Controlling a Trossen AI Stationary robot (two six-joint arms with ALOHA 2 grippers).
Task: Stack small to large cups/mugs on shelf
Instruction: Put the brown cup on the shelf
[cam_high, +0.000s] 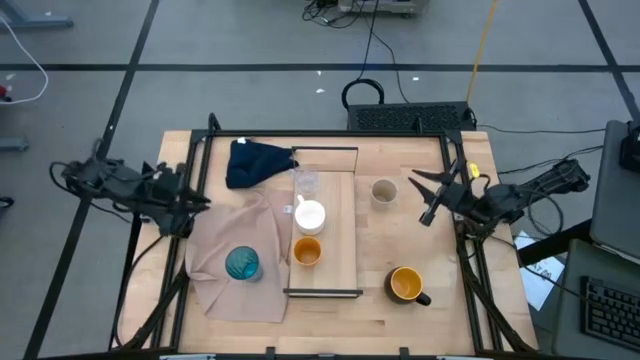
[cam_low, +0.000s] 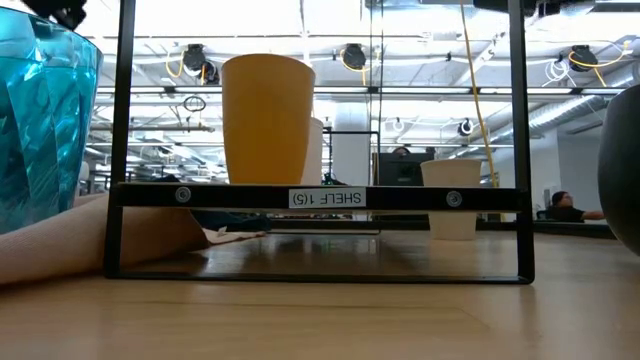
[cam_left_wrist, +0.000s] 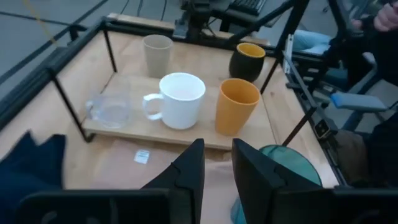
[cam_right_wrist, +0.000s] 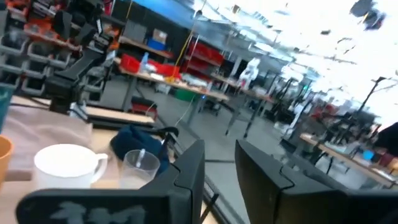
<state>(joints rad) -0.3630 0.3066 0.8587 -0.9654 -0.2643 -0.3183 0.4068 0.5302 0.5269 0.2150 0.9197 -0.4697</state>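
Three vessels already line the shelf (cam_high: 342, 240) mid-frame—clear glass (cam_high: 306, 183), white mug (cam_high: 310, 215), small orange cup (cam_high: 307, 252)—while teal tumbler (cam_high: 242, 264) lower left, beige cup (cam_high: 384, 191) and dark-handled orange mug (cam_high: 405, 285) right await narrowly parted, empty left gripper (cam_high: 196, 205) and right gripper (cam_high: 428, 196).

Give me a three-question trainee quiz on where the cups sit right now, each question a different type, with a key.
1. True or false: the teal ribbed tumbler stands on the shelf.
2. Which vessel on the shelf sits between the clear glass and the small orange cup?
A. beige-grey cup
B. white mug
C. dark-handled orange mug
3. Fill in: the teal tumbler rests on the beige ____.

Key:
1. False; it stands off the shelf, on the left gripper's side.
2. B, the white mug.
3. cloth.
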